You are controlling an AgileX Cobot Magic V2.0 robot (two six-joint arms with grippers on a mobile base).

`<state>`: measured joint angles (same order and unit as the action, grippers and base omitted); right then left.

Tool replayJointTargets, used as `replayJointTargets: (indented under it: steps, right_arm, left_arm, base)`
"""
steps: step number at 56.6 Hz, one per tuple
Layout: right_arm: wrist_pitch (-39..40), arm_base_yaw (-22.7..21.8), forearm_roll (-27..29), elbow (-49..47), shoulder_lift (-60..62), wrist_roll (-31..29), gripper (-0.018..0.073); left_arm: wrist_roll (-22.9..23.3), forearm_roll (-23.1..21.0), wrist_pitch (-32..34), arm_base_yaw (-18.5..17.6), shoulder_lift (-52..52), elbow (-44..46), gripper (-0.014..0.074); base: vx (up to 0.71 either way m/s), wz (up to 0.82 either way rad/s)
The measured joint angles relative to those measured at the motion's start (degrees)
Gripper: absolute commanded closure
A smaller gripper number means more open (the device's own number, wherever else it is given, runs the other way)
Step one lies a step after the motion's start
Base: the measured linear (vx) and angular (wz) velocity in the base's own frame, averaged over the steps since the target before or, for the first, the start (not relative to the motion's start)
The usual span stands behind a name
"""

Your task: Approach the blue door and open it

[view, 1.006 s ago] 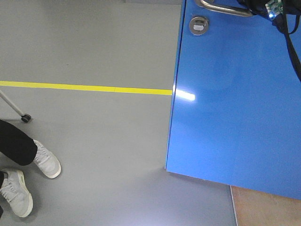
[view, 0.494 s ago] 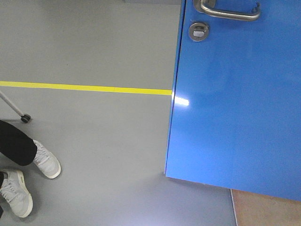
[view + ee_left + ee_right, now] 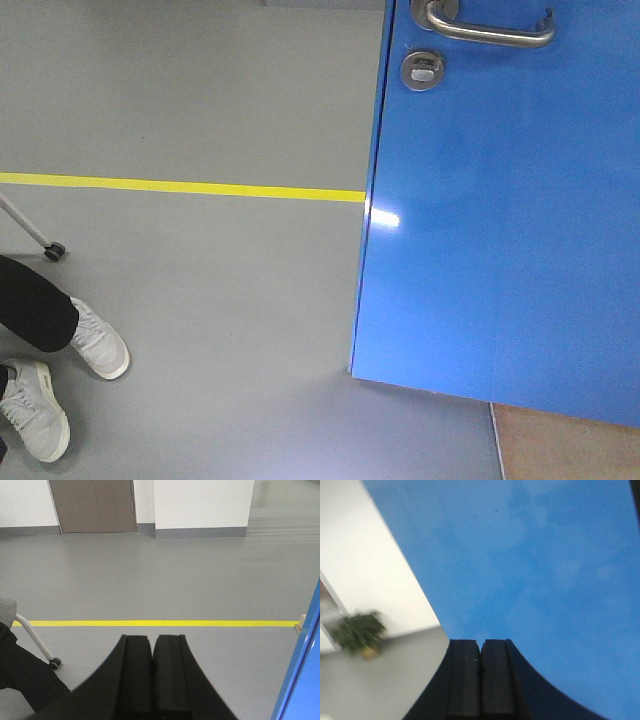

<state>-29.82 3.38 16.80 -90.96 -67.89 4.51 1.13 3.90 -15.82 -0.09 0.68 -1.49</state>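
The blue door (image 3: 500, 230) fills the right of the front view, its free edge standing out over the grey floor. Its silver lever handle (image 3: 490, 30) and round thumb-turn lock (image 3: 422, 70) show at the top. No gripper shows in the front view. My left gripper (image 3: 151, 645) is shut and empty, pointing over the floor, with the door's edge (image 3: 302, 675) at the far right of that view. My right gripper (image 3: 480, 647) is shut and empty, close in front of the door panel (image 3: 535, 565).
A yellow floor line (image 3: 180, 186) runs left of the door. A person's legs and white shoes (image 3: 60, 370) stand at the lower left, beside a chair leg with a caster (image 3: 50, 250). A brown door (image 3: 92, 505) and white walls lie far ahead. A potted plant (image 3: 360, 632) shows beyond the door.
The right arm, which was at the lever handle earlier, has left the front view. The door has swung slightly and the handle now shows in full.
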Motion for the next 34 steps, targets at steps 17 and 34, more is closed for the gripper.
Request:
replayJointTargets:
  steps: [17,34]
  right_arm:
    - [2.2,0.0,-11.3,20.7,17.2,-1.5,0.0547]
    - [11.3,0.0,-12.3,60.5,43.6,-3.7,0.0547]
  left_arm:
    - [0.0,0.0,0.0,0.0,0.0,0.0,0.0524]
    - [0.0,0.0,0.0,0.0,0.0,0.0,0.0524]
  base:
    - [0.00,0.00]
    - [0.00,0.00]
